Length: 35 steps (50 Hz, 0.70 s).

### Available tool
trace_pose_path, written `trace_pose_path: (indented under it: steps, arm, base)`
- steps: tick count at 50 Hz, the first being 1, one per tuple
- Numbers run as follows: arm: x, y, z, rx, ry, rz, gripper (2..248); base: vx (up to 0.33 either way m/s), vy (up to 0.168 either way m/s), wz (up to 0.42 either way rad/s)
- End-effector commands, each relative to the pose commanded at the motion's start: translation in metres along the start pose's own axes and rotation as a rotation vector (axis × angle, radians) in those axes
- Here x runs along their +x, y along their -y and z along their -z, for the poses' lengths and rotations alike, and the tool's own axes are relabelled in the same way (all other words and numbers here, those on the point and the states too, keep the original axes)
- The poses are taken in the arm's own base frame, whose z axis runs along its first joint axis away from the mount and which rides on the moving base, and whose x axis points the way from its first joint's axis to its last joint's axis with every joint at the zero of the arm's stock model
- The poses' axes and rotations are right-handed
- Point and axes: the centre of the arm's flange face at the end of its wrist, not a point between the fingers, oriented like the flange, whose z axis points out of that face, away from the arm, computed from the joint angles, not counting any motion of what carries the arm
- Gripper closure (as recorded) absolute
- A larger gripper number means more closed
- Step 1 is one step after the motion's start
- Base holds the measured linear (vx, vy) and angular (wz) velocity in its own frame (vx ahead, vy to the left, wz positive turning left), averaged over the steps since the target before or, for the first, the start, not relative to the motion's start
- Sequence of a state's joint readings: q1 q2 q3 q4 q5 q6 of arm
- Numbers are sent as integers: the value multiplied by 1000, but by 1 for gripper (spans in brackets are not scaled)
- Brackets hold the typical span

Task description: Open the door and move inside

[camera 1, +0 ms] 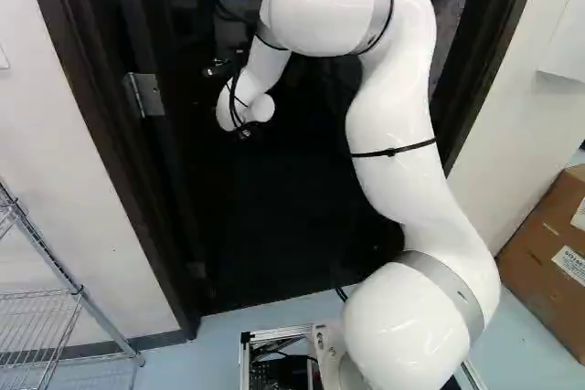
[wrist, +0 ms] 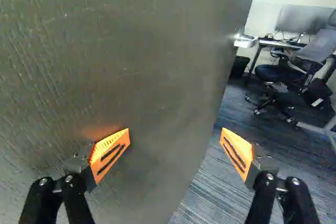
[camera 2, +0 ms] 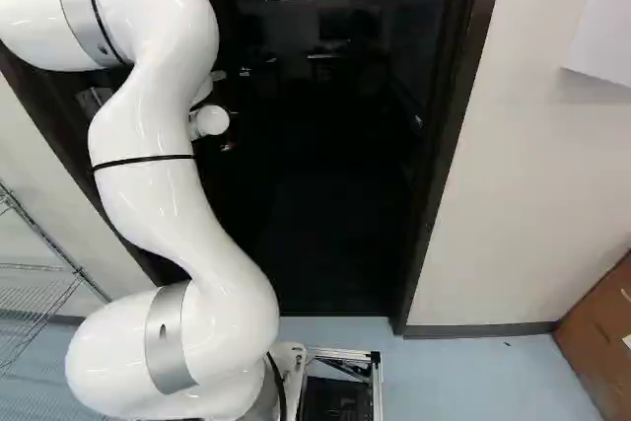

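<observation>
A: Your door [wrist: 136, 51]: ajar, leading into a carpeted room. Does your gripper [wrist: 175, 135] have hold of it?

B: No grip. You have the fingers spread wide, nothing pinched. One pad [wrist: 110, 153] is close by the door's face, its orange glow showing there; contact, can't tell. The other pad [wrist: 238, 153] looks out past the free edge.

A: Why there, for you?

B: Likely so you can push rather than pull. The hinge [camera 1: 146, 95] is at the left of the left base view, so pressing nearer the free edge gives you leverage. Bright metal [wrist: 245, 40] at that edge, perhaps the handle; your gripper is apart from it.

A: Your arm [camera 1: 393, 134]?

B: Bent high, reaching ahead of your base [camera 1: 274, 333], probably to hold the door off while you drive. Base is short of the doorway.

A: Your next move?

B: Push it wider, then creep in. Watch your elbow against the frame [camera 2: 455, 145], and the door swinging back if you ease off early.
</observation>
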State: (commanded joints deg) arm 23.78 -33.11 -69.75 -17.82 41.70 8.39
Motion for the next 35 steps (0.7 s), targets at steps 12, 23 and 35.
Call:
trace_pose_path:
  steps: [12,23,35]
  arm:
    - [0,2,-9,13,-5,12,3]
    - [0,0,-7,9,-4,11,3]
    - [-2,-12,7,-11,6,5,3]
  base:
    - [0,0,0]
    - [0,0,0]
    - [0,0,0]
